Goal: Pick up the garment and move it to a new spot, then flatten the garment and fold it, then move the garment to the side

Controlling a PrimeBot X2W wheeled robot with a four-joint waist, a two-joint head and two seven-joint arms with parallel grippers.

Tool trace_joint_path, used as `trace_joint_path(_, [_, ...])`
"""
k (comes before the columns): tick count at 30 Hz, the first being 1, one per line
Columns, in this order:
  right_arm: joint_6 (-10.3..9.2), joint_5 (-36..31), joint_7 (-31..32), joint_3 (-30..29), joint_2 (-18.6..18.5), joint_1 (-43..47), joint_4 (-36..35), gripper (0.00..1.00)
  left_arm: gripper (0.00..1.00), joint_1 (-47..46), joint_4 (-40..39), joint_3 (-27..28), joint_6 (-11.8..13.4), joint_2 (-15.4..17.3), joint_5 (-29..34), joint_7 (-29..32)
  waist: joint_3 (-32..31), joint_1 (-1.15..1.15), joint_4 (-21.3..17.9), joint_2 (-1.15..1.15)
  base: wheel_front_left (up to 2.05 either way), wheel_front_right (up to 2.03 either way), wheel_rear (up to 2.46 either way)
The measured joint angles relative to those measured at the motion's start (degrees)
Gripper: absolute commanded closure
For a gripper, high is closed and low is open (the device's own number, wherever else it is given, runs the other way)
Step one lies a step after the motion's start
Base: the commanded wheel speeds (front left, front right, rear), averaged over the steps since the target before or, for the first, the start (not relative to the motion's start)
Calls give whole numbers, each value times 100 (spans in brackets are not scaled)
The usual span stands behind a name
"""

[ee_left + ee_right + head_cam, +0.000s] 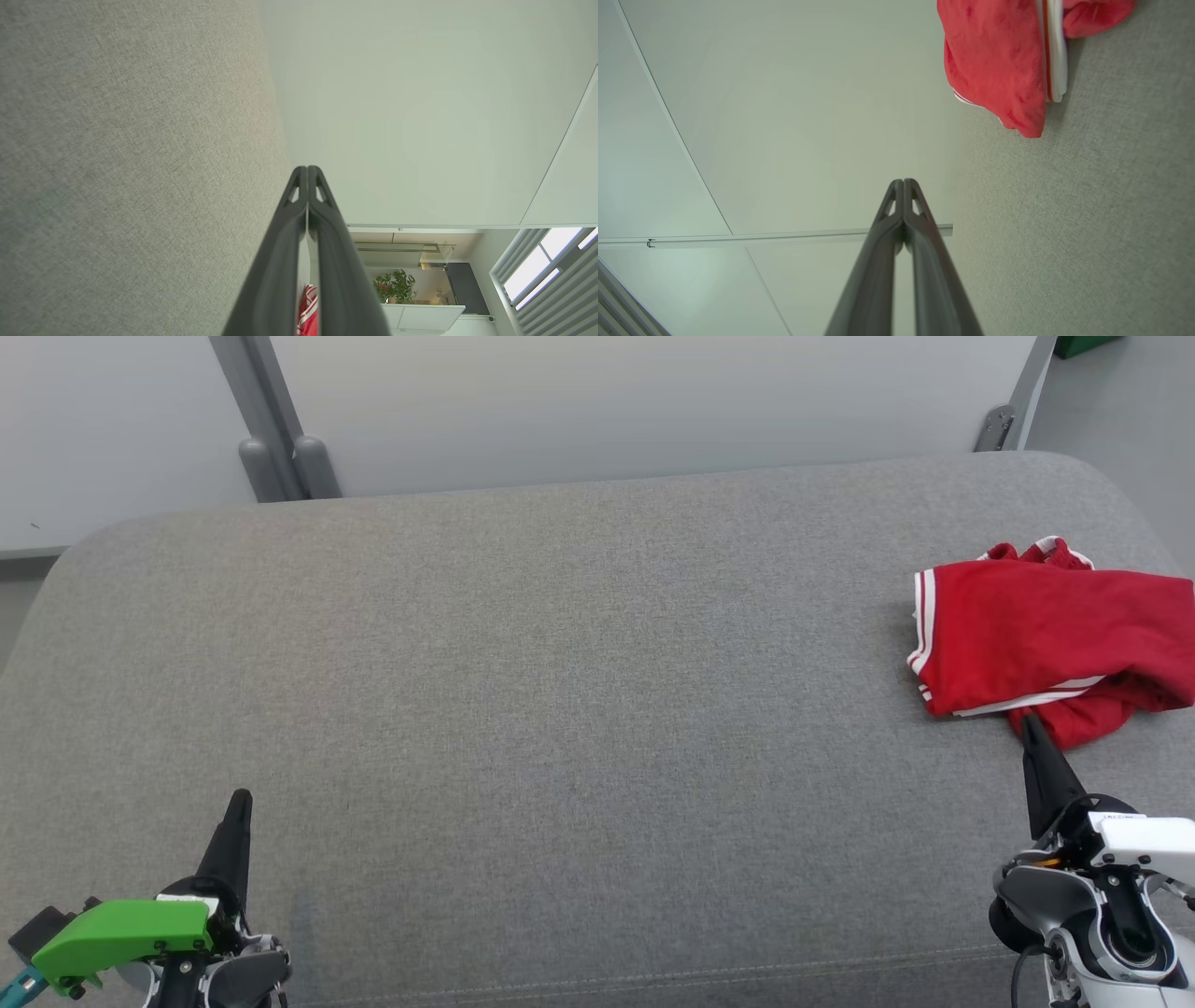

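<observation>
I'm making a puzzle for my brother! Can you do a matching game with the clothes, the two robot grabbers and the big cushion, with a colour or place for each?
Things:
1. garment
2. left gripper
3. right gripper
4. cushion

Matches:
A. grey
B. lower left, by a green part
C. red with white stripes
D. lower right, tip close to the garment

Pairs: 1-C, 2-B, 3-D, 4-A

one red garment (1046,635), two pincers (239,803) (1032,728), one grey cushion (560,663).
</observation>
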Motion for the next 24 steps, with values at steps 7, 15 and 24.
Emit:
trace_joint_path(7, [0,0,23,-2,0,-1,-3,100,100,-1,13,1,-22,-2,0,0,0,0,0,0,0,0,0])
trace_joint_path(15, [0,0,23,-4,0,-2,-9,100,100,-2,26,4,-23,-9,0,42,0,0,0,0,0,0,0])
trace_joint_path(24, [1,0,23,-7,0,-3,-20,100,100,-4,35,5,-25,-15,0,42,0,0,0,0,0,0,0])
